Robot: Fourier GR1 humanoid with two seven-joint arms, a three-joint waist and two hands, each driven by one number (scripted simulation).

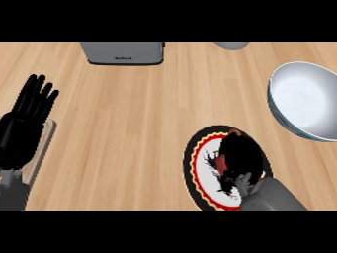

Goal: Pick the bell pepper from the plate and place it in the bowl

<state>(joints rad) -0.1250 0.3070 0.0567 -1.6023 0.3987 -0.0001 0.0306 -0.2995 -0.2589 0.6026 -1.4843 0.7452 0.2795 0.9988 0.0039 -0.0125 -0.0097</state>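
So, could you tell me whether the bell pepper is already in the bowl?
No, the bowl shows only its bare grey inside, while the right hand is down over the plate.

Right hand point(238, 157) over the plate point(194, 168) on the wooden desk point(142, 123).
Its curled fingers cover a red bell pepper point(234, 132); bowl point(313, 101) near, upper right; left hand point(21, 123) open at left edge.

A single head view looks steeply down on the wooden counter point(142, 123) from close above; both forearms enter at the lower edge, the toaster point(123, 53) at the upper.
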